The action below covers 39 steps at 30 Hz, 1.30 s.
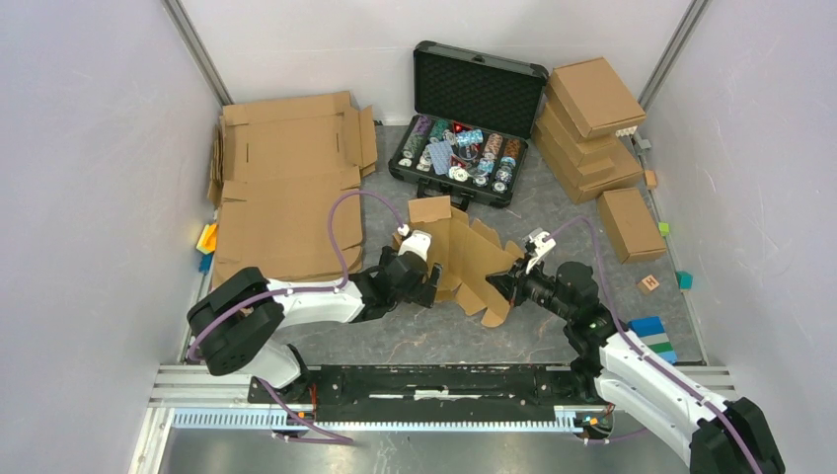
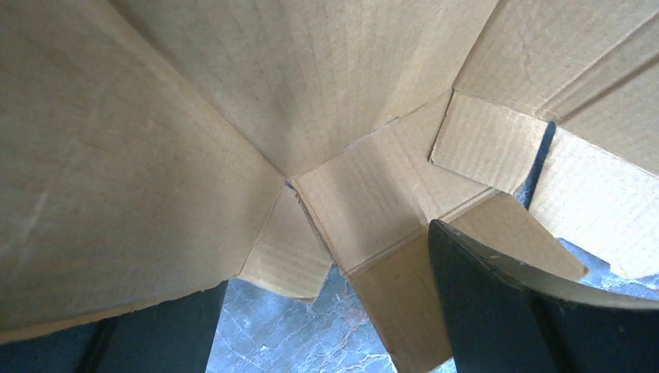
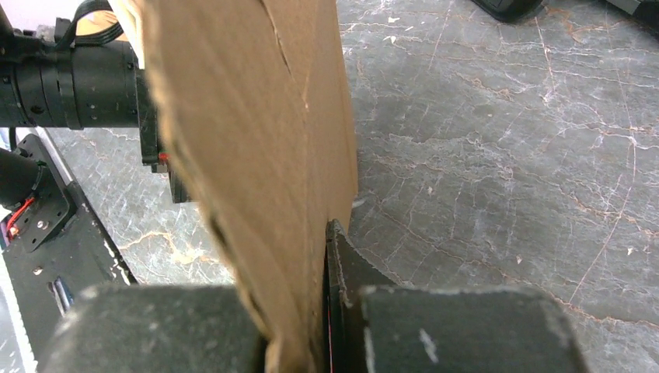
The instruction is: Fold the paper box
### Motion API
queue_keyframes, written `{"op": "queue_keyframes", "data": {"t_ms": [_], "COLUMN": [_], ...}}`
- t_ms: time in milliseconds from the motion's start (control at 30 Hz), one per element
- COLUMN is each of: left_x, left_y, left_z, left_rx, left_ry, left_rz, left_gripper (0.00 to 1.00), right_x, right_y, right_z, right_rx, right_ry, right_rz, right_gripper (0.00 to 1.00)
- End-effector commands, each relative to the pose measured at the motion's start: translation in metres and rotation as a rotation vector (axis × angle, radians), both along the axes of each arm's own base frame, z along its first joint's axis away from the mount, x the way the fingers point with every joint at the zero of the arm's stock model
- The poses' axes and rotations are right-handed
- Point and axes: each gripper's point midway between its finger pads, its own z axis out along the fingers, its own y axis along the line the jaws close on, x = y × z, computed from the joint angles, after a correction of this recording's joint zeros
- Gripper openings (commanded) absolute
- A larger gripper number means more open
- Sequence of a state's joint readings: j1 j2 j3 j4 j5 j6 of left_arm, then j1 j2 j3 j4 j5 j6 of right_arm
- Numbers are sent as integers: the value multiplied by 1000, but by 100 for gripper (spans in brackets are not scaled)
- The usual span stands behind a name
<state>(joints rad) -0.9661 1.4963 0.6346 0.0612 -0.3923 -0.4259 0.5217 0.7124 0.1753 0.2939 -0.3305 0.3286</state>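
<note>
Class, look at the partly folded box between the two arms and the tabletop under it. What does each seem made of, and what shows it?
The paper box: brown corrugated cardboard, matte; fluted ribbing shows on its flaps. The table: looks like grey marble or marble-print laminate, smooth, pale veins.

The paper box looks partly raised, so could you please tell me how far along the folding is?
Done: the paper box stands up rather than lying flat, with several panels creased. In hand: the right jaws are shut on its right edge; the left jaws stand open at a flap on its left side. Left: flaps and tabs are splayed, no walls tucked, no closed box yet.
</note>
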Motion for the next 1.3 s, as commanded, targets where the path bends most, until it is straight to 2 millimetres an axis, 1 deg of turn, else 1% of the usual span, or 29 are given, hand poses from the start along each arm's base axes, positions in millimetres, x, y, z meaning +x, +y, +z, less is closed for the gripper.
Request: {"op": "queue_keyframes", "data": {"t_ms": [0,167,333,400,467,567,667,733,933,967,1133,1267], "left_x": [0,-3,-7,-7,-7,-8,-8,-8,-4,-5,-5,-7], "left_y": [1,-1,0,0,0,-8,-13,-12,-11,-6,6,11], "left_z": [4,-3,-3,-2,1,8,12,12,23,21,18,24], "left_rx": [37,75,99,90,69,3,-28,-27,-66,-57,-55,-81], "left_ry": [-16,-17,-45,-48,-52,-52,-49,-41,-11,8,30,28], "left_rz": [-26,-32,-26,-15,-2,-13,-9,1,31,40,72,83], "left_gripper": [100,100,100,100,100,100,100,100,100,100,100,100], "right_x": [6,7,16,13,10,4,-1,-3,-6,-6,-5,-1], "right_y": [7,17,15,17,17,13,12,11,10,10,7,0], "right_z": [27,38,46,44,37,24,16,12,0,0,2,5], "right_rx": [47,84,65,66,59,28,11,-8,-70,-74,-70,-80], "right_ry": [17,75,62,60,46,23,-1,-23,-70,-76,-111,-143], "right_rz": [-9,17,-19,6,22,35,43,46,46,44,21,-19], "right_gripper": [6,7,7,8,8,9,10,10,10,10,10,10]}}
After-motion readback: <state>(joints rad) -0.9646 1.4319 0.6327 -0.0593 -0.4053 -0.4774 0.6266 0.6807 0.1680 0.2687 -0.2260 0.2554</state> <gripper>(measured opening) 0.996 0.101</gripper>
